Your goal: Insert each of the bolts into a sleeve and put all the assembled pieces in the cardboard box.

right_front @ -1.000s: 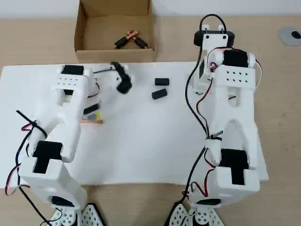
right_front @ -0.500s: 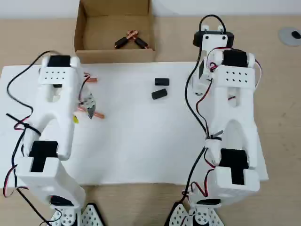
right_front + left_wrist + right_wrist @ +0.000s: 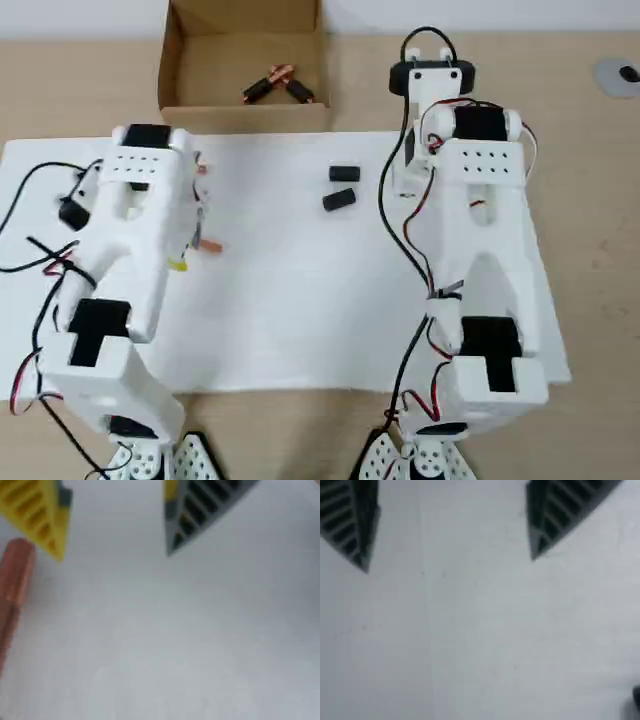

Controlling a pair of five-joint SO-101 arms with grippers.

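Two copper bolts lie on the white sheet beside the left arm, one [image 3: 209, 245] nearer and one [image 3: 200, 166] farther back. In the left wrist view my left gripper [image 3: 115, 555] is open just above the sheet, with a copper bolt [image 3: 12, 587] lying outside its yellow finger [image 3: 42, 515] and nothing between the fingers. Two black sleeves [image 3: 344, 174] [image 3: 338, 200] lie mid-sheet, left of the right arm. My right gripper [image 3: 450, 565] is open over bare sheet. The cardboard box [image 3: 170, 70] at the back holds two assembled pieces [image 3: 266, 84].
The white sheet [image 3: 300, 300] covers most of the wooden table, with free room across its middle and front. Loose cables [image 3: 40, 250] trail from the left arm. A round grey fitting [image 3: 618, 73] sits at the table's far right.
The left arm has swung from near the box front back to the left, ending over the bolts. The right arm has shifted slightly left and away.
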